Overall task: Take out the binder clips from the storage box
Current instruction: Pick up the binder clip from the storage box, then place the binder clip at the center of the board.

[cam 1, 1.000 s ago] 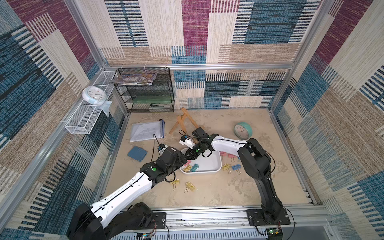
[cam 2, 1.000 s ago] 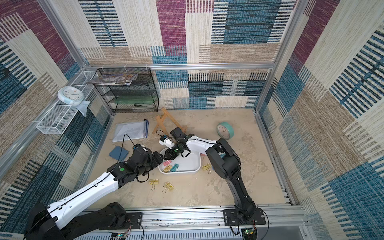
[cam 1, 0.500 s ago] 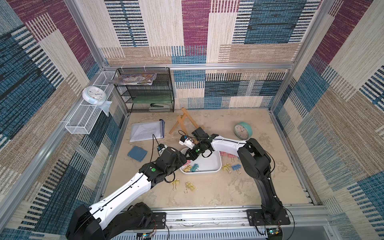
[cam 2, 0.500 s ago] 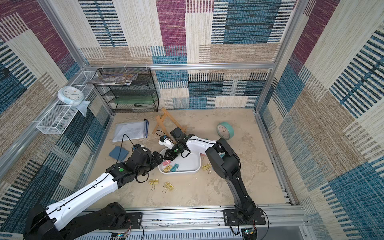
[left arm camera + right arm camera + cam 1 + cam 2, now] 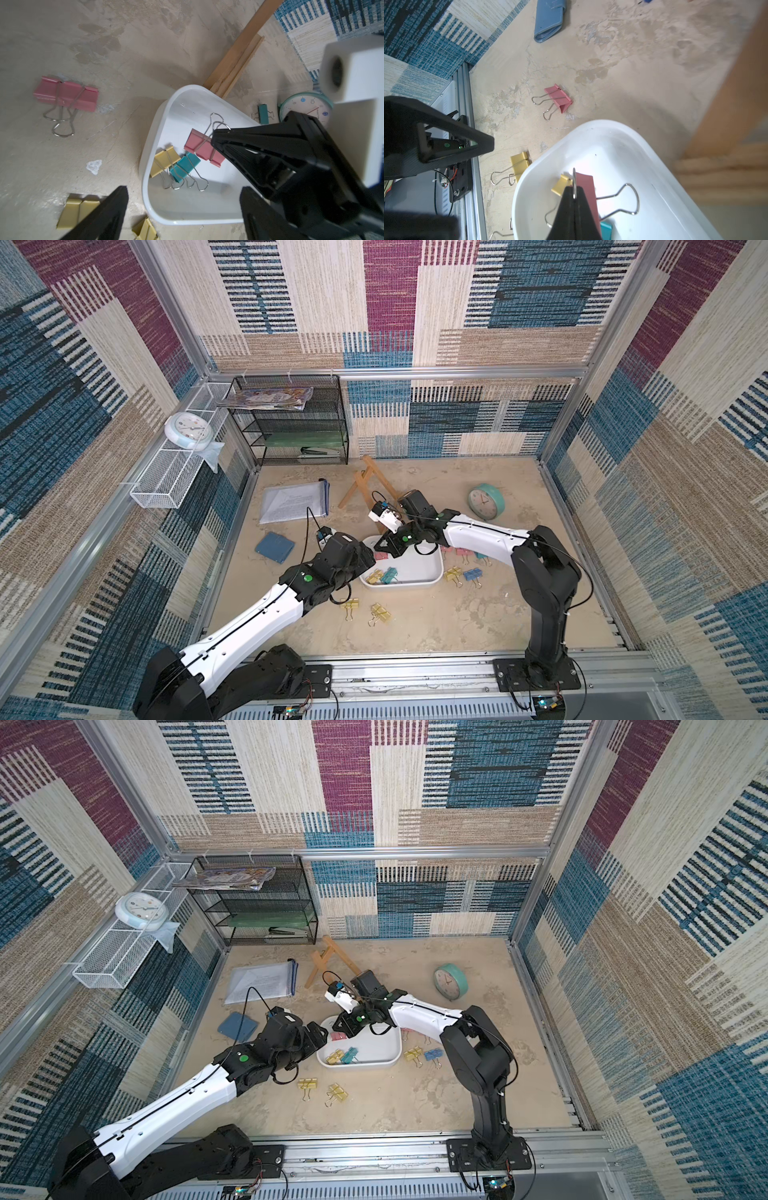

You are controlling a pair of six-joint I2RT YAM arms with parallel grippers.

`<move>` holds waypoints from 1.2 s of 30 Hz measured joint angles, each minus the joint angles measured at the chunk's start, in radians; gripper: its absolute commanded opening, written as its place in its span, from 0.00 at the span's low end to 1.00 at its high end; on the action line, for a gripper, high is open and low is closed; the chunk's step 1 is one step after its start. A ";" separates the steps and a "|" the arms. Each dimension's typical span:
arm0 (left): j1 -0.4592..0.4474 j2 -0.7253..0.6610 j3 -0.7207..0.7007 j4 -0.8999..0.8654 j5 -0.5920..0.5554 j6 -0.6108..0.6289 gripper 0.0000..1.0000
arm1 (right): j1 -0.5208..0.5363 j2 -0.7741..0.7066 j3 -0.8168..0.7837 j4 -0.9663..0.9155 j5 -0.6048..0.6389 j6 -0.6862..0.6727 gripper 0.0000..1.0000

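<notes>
Now right claw (image 5: 574, 192) grips pink clip (image 5: 586, 187) inside storage box (image 5: 612, 149).

In both top views, nearly identical, we look down from high above the robot's side onto the whole table (image 5: 436, 626), facing the back wall (image 5: 390, 302). Our wrist cameras hover close over the storage box (image 5: 187, 212) from opposite sides, sharing its pink clip (image 5: 199, 149).
</notes>
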State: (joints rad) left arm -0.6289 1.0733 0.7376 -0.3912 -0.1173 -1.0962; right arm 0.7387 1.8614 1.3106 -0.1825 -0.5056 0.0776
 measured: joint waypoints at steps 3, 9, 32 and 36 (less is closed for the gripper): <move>-0.002 0.042 0.031 0.018 0.029 0.012 0.89 | -0.044 -0.131 -0.100 0.070 0.051 0.039 0.00; -0.055 0.199 0.169 0.040 0.076 0.059 0.90 | -0.182 -0.382 -0.311 0.206 0.190 0.137 0.00; -0.284 0.721 0.639 -0.006 0.253 0.188 0.90 | -0.505 -0.371 -0.666 0.481 0.654 0.576 0.00; -0.285 0.721 0.646 -0.023 0.256 0.192 0.90 | -0.505 -0.315 -0.661 0.541 0.658 0.591 0.00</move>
State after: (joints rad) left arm -0.9138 1.7947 1.3838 -0.4141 0.1383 -0.9047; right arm 0.2340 1.5459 0.6495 0.3588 0.1524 0.6682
